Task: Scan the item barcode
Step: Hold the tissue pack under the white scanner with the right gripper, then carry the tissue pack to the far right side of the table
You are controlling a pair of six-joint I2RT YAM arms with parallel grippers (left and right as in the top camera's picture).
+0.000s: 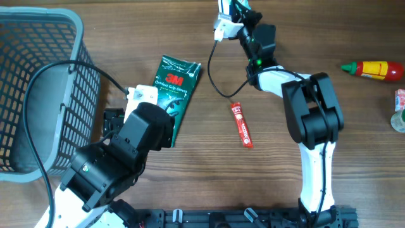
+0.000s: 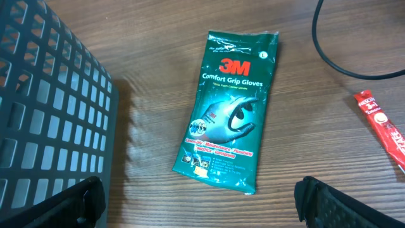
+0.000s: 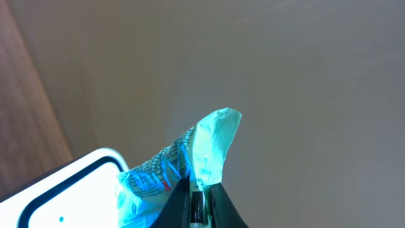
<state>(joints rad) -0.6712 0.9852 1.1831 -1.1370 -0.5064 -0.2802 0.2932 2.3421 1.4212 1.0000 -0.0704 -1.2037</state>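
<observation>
Green is the one glove pack [image 1: 175, 95] lying flat on the wood table [image 1: 304, 38], seen from above, with one red sachet [image 1: 241, 125], one red bottle [image 1: 373, 69] and one grey basket [image 1: 38, 88]. From the left wrist, the left gripper [image 2: 199, 187] stands wide open and holds nothing, the pack in front of it. From the right wrist, the right gripper [image 3: 201, 193] is pinched tight on one crinkly blue-green wrapper [image 3: 212, 142], just beside one white scanner [image 3: 82, 183].
</observation>
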